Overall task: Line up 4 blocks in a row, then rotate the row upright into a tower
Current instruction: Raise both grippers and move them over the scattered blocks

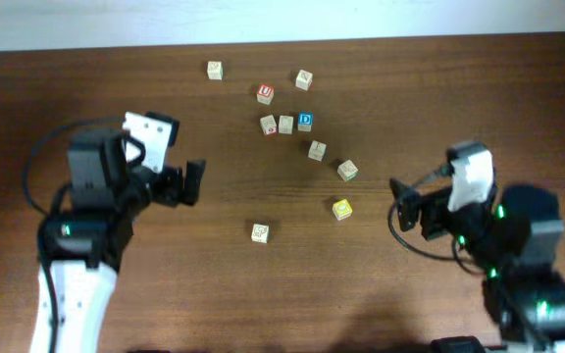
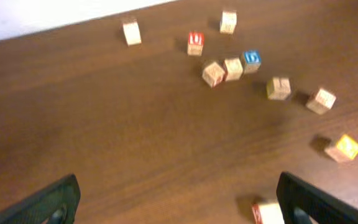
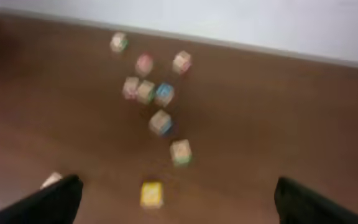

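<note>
- Left gripper (image 1: 193, 182) and right gripper (image 1: 401, 202) are held wide open, empty.
- The blocks (image 1: 285, 125) are seen scattered toward the worktop's (image 1: 86, 78) far edge; no rotation is judged begun.

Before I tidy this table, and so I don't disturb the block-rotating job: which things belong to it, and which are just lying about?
Job: pale letter blocks, four of them; which four isn't clear, likely including the yellow-topped block.
Lying about: red U cube; blue D cube.
</note>
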Robot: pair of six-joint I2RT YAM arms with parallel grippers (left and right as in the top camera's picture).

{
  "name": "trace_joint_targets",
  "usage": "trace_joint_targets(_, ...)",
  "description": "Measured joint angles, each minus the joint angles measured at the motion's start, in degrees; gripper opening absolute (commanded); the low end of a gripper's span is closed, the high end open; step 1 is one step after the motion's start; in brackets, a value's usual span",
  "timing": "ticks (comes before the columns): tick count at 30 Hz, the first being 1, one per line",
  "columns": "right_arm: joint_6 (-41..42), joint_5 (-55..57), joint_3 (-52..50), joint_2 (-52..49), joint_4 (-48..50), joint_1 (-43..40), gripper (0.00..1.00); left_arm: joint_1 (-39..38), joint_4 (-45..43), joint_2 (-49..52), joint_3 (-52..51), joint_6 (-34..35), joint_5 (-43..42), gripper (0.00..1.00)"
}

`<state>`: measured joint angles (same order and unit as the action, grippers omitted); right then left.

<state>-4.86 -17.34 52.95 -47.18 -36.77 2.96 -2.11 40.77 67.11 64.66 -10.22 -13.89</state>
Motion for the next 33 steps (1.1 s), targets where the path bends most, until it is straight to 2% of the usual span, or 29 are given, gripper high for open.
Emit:
trace_joint_targets(3,-2.86,-5.68,12.79,-15.96,-12.94,0.00,0.98,0.00,8.31,9.42,9.55,0.02,-4.63,0.99)
trace_joint_targets(5,-3.28,-7.37,19.52,-24.68,-21.22,-0.04,0.98,0.04,8.72,13.07,10.19,0.02,-9.40,0.99)
trace_joint_targets(7,-3.37,-9.09,24.00,-33.24,-23.47,-0.04,0.98,0.04,9.53,16.33,10.25,0.09,-13.40,0.99)
trace_joint_targets(8,-3.32,-10.01,24.70,-35.98,-24.11,-0.04,0.98,0.04,9.94,17.46,10.25,0.20,-14.69,0.86)
trace_joint_targets(9,-3.30,-11.28,24.74,-38.69,-24.68,-0.04,0.98,0.04,10.54,18.38,10.25,0.20,-16.33,0.64)
trace_joint_targets(10,-3.28,-13.09,24.74,-41.40,-25.20,-0.04,0.97,0.04,10.58,19.50,10.25,0.31,-18.16,0.48)
trace_joint_targets(11,-3.28,-14.27,24.76,-43.04,-25.22,-0.04,0.87,-0.02,10.84,20.35,10.25,0.68,-19.23,0.34)
trace_joint_targets(12,-3.28,-15.61,24.79,-45.51,-25.40,-0.04,0.80,-0.24,11.54,21.14,10.27,2.16,-19.61,0.29)
trace_joint_targets(13,-3.34,-16.17,24.81,-47.08,-25.44,0.20,0.80,-0.66,12.50,21.88,10.29,4.66,-19.12,0.28)
trace_joint_targets(14,-2.97,-16.28,24.83,-48.15,-25.55,0.46,0.79,-1.36,13.44,22.40,10.36,6.75,-17.81,0.27)
trace_joint_targets(16,-1.49,-15.30,24.83,-52.87,-24.98,2.64,0.72,-4.83,16.09,23.34,10.36,14.38,-11.47,0.28)
trace_joint_targets(17,0.13,-13.51,24.85,-54.05,-24.44,3.63,0.71,-5.86,16.81,23.43,10.36,16.31,-9.55,0.29)
trace_joint_targets(19,4.55,-8.57,24.83,-56.87,-23.17,6.21,0.66,-10.21,20.57,23.45,10.38,23.54,-0.20,0.30)
trace_joint_targets(22,9.84,-2.62,24.83,-57.68,-20.85,8.68,0.60,-15.54,20.92,23.47,10.34,29.73,6.54,0.32)
trace_joint_targets(28,13.68,1.77,24.81,-57.68,-18.01,11.56,0.57,-20.35,15.13,23.69,3.96,34.12,9.46,0.35)
trace_joint_targets(31,15.52,2.99,23.65,-57.68,-14.99,12.48,0.57,-22.34,10.36,23.85,1.18,34.64,9.81,0.41)
trace_joint_targets(32,16.57,3.67,22.38,-57.68,-14.43,12.52,0.57,-23.63,8.52,23.87,-0.42,34.93,9.88,0.45)
trace_joint_targets(33,16.70,3.85,22.12,-57.70,-14.19,12.52,0.57,-24.96,6.34,23.93,-1.95,35.08,9.88,0.45)
